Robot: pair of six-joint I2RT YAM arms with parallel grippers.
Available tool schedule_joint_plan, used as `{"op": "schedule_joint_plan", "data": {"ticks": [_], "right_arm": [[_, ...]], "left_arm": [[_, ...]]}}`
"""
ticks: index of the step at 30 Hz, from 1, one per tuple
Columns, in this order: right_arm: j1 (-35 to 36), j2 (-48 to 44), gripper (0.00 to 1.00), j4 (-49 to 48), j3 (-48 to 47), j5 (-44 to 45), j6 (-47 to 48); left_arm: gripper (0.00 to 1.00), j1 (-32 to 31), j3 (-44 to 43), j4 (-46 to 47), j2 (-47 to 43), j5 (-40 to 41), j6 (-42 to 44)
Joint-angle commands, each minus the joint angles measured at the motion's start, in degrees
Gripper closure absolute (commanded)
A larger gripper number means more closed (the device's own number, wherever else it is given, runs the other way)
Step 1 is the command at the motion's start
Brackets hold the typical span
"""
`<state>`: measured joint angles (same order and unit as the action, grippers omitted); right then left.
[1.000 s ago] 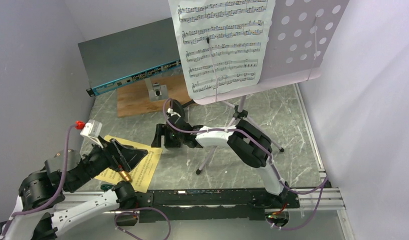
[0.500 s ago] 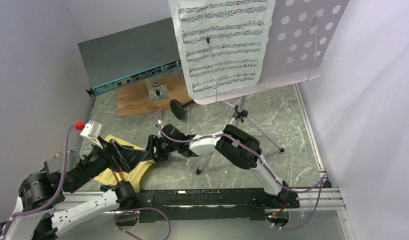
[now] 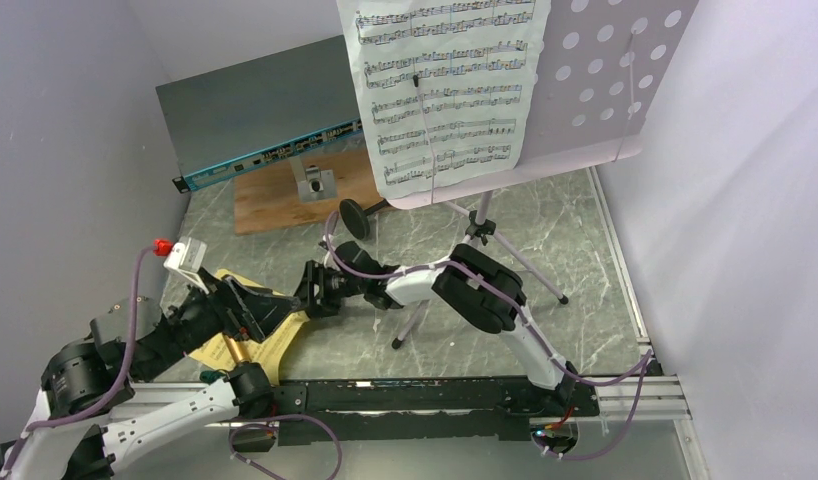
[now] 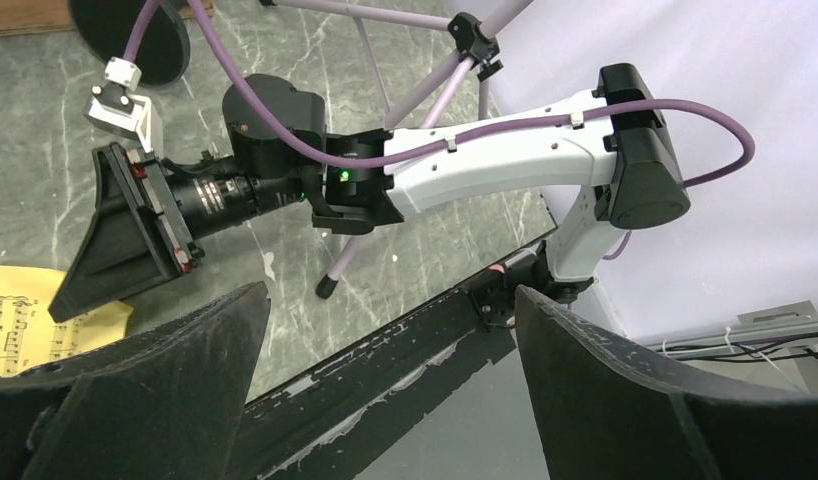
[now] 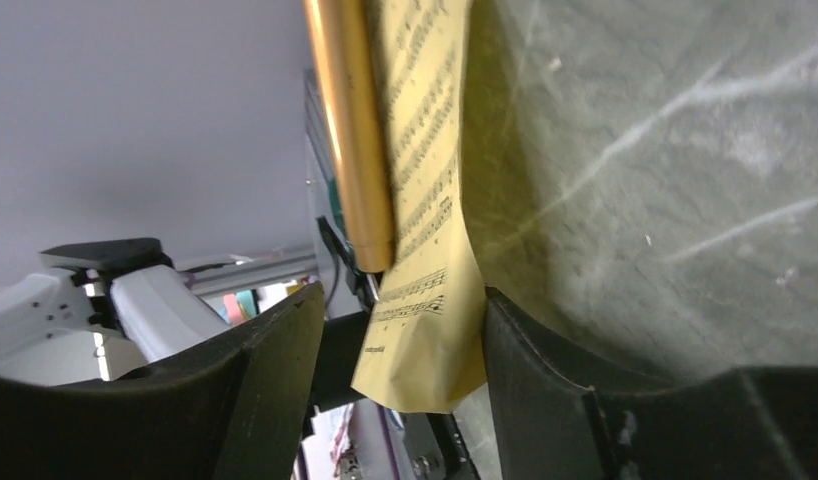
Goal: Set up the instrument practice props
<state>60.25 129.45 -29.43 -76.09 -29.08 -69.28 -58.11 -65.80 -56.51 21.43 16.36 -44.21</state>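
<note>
Sheet music in white [image 3: 445, 90] rests on the desk of the pale lilac music stand [image 3: 605, 90], which rises on tripod legs from the marble table [image 3: 585, 250]. To the left of the stand's legs, and closer to the arm bases than they are, the yellow music sheet [image 3: 280, 345] lies on the table with the gold microphone [image 3: 235, 352] lying across it. The short black mic stand [image 3: 353, 218] sits just left of the music stand's legs, showing its round base. From above I cannot tell whether it is upright.

The right gripper [image 5: 403, 300] reaches leftward from the music stand's legs to the corner of the yellow music sheet nearest the stand. Its fingers [image 5: 255, 400] stand apart with that corner between them. One finger is close against the paper's edge and a clear gap shows at the other, so nothing is pinched. The microphone's end lies just beyond the fingertips.

The left gripper [image 4: 388, 300], farther left of the music stand, hangs over the yellow sheet with its fingers spread wide and nothing between them.

Left of the music stand's desk, at the table's far edge, a grey network switch [image 3: 255, 110] lies behind a wooden board [image 3: 275, 205] carrying a metal block [image 3: 313, 183].
</note>
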Motion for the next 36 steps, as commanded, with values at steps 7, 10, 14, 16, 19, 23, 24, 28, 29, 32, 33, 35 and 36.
{"op": "schedule_joint_plan", "data": {"ticks": [7,10,14,16,19,23,24,28,29,32,33,35,36], "right_arm": [[0.7,-3.3,0.53,-0.7,0.6,-2.2,4.2],[0.5,-3.2,0.56,2.0,-0.5,-2.0,6.2],[-0.1,-4.4,0.56,-4.9,3.8,-3.5,2.0],[-0.2,-5.7,0.50,-7.3,6.4,-3.5,0.5],[0.0,-7.6,0.45,-10.9,10.5,-2.4,-2.7],[0.8,-7.0,0.41,-20.3,13.6,0.1,-8.7],[0.8,-6.4,0.41,-20.7,13.1,0.6,-9.6],[0.8,-4.5,0.41,-21.9,10.8,2.8,-13.8],[0.8,-4.5,0.41,-21.1,10.8,3.9,-14.5],[0.8,-4.8,0.43,-15.6,11.0,9.3,-15.7],[0.8,-4.8,0.45,-13.2,10.8,10.6,-15.8],[1.2,-4.7,0.55,-9.0,10.2,12.7,-16.4],[1.4,-4.8,0.64,-7.7,10.1,13.7,-16.8]], "left_arm": [[0.02,-0.1,1.0,4.3,2.2,-1.2,0.6],[0.02,-0.1,1.4,5.4,2.4,-2.1,0.5],[0.02,-0.2,0.4,4.4,3.3,-2.6,0.2],[0.02,-0.1,0.3,4.2,3.1,-2.4,0.2],[0.02,-0.1,0.9,4.5,2.4,-2.1,0.3],[0.02,-0.1,2.0,6.4,2.4,-2.4,0.4],[0.02,-0.1,2.2,6.7,2.7,-2.6,0.4],[0.02,-0.1,2.1,7.1,3.9,-3.6,0.3],[0.02,-0.2,2.1,7.0,4.0,-3.7,0.2],[0.02,-0.1,2.2,6.8,3.7,-3.5,0.0],[0.02,-0.1,2.2,6.8,3.4,-3.4,0.0],[0.02,-0.1,2.4,7.1,3.1,-3.3,0.0],[0.02,-0.1,2.5,7.2,3.0,-3.2,0.0]]}}
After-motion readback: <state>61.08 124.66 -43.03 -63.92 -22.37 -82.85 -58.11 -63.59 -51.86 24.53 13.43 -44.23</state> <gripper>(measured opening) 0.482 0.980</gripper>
